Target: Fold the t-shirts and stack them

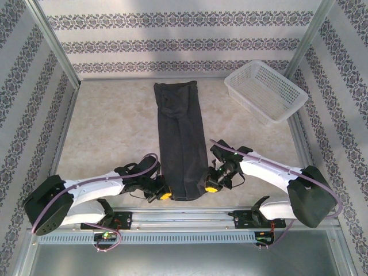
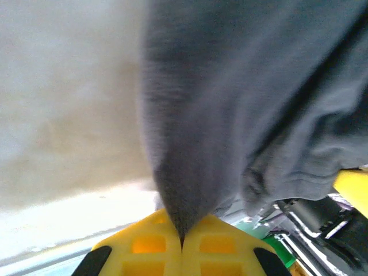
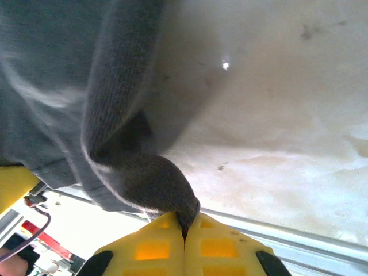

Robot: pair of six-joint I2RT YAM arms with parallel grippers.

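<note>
At the far right corner of the tabletop (image 1: 109, 126): a white mesh basket (image 1: 265, 91), set askew, well apart from the cloth. Around three sides, patterned walls (image 1: 172, 34) and slanting metal posts (image 1: 54, 40); along the near edge, a metal rail (image 1: 184, 221). Between basket and cloth, pale marbled surface.

Down the middle of the tabletop, from close to the far edge to close to the near edge: one t-shirt (image 1: 181, 144), dark charcoal, folded lengthwise into a long narrow strip. Far end squared off, long creases along its length, edges fairly straight.

Near left corner of the strip clamped in the left pincer (image 1: 165, 195): in the left wrist view, yellow fingers (image 2: 149, 247) pressed together on a pinch of grey cloth drawn down to a point in the seam between them. Near right corner clamped likewise in the right pincer (image 1: 211, 188), a hemmed fold bunched just above its tips. Both pincers just beside the strip's near end, one on each side, angled inward.
</note>
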